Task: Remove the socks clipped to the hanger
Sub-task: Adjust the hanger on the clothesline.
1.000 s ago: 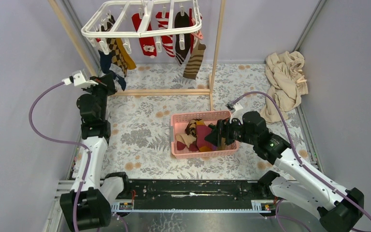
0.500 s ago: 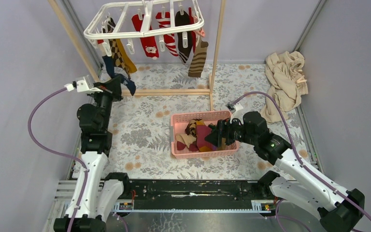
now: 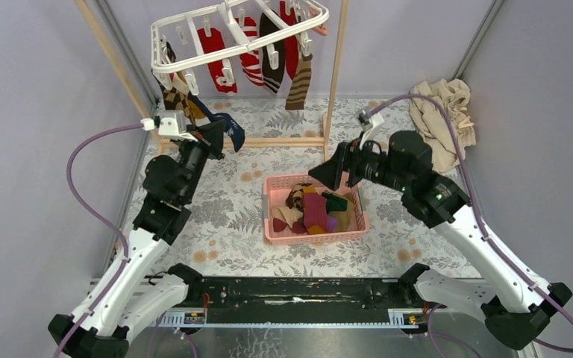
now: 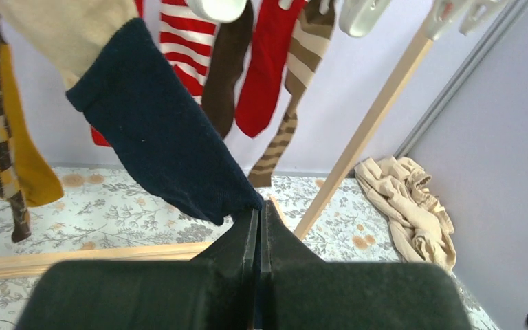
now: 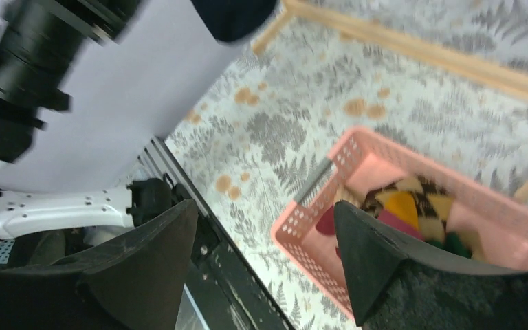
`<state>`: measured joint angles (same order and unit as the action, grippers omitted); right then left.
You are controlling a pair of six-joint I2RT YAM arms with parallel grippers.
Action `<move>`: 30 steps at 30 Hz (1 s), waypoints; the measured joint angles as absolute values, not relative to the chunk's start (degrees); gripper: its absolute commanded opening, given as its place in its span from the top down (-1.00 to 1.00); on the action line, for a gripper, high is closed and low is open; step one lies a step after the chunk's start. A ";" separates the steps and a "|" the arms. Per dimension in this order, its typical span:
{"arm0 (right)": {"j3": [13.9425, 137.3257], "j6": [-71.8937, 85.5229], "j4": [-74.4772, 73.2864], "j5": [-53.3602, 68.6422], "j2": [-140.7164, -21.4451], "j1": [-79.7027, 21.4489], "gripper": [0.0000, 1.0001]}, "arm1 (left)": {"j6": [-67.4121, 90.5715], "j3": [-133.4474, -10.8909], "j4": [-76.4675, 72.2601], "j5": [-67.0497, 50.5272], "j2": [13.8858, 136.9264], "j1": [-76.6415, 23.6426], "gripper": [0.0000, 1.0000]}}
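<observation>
The white hanger (image 3: 194,39) hangs tilted at the back, pulled down at its left corner. Red (image 3: 213,51), striped (image 3: 251,56), brown (image 3: 271,52) and checkered (image 3: 181,101) socks dangle from its clips. A navy sock (image 3: 231,128) with a cream cuff stretches from that left corner down to my left gripper (image 3: 216,136). The left wrist view shows this gripper (image 4: 260,207) shut on the toe of the navy sock (image 4: 158,137). My right gripper (image 3: 325,173) hovers open and empty above the pink basket's far edge, its jaws wide apart in its wrist view (image 5: 265,234).
The pink basket (image 3: 268,218) (image 5: 316,230) holds several loose socks (image 3: 312,210). A wooden pole frame (image 3: 335,74) (image 4: 375,127) surrounds the hanger, with a bar lying on the floral mat. A beige cloth (image 3: 439,119) (image 4: 405,206) is heaped at the back right.
My left gripper has pulled the navy sock right and toward the middle, tilting and swinging the hanger. My right gripper has lifted out of the basket, still open.
</observation>
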<state>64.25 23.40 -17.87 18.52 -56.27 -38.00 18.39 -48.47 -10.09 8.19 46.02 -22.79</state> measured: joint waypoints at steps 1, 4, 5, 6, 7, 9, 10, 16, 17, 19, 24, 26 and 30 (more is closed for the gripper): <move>66.59 23.00 -18.00 18.50 -57.04 -38.00 -0.59 | 17.91 -48.84 -9.76 9.30 46.54 -24.43 1.00; 73.82 21.85 -19.05 17.76 -59.44 -37.98 -0.62 | 15.94 -49.93 -9.30 12.67 48.27 -29.56 1.00; 78.28 21.19 -19.57 16.99 -61.19 -37.98 -0.62 | 15.29 -50.22 -9.28 13.96 48.82 -31.31 1.00; 79.05 21.08 -19.46 16.95 -61.52 -37.98 -0.62 | 14.37 -50.54 -9.26 15.55 49.39 -33.43 1.00; 81.78 20.75 -20.43 16.53 -62.70 -37.98 -0.62 | 13.50 -50.74 -9.26 17.08 49.84 -35.57 1.00; 88.44 20.45 -21.34 15.88 -66.02 -37.98 -0.62 | 12.23 -50.76 -9.04 19.46 50.06 -38.57 1.00; 91.18 20.38 -21.10 15.66 -67.53 -38.00 -0.62 | 11.70 -50.76 -8.95 20.51 50.02 -39.68 1.00; 102.85 21.96 -16.71 15.68 -75.33 -37.98 -0.62 | 9.41 -50.76 -7.64 26.63 47.53 -44.03 1.00; 103.74 22.37 -15.88 15.99 -76.40 -37.98 -0.62 | 9.26 -50.76 -7.27 27.24 46.89 -44.25 1.00; 106.63 23.38 -13.98 16.82 -79.72 -37.98 -0.62 | 9.06 -50.76 -6.39 28.40 45.58 -44.31 1.00; 110.02 26.26 -9.04 21.52 -86.85 -37.98 -0.63 | 8.64 -50.76 -4.21 30.30 43.05 -44.34 1.00; 110.04 28.45 -6.24 23.77 -88.84 -37.98 -0.62 | 8.58 -50.76 -2.98 31.09 41.85 -44.31 1.00; 111.37 32.91 -1.08 26.74 -92.03 -37.98 -0.62 | 8.38 -50.70 -1.02 32.56 39.11 -44.34 1.00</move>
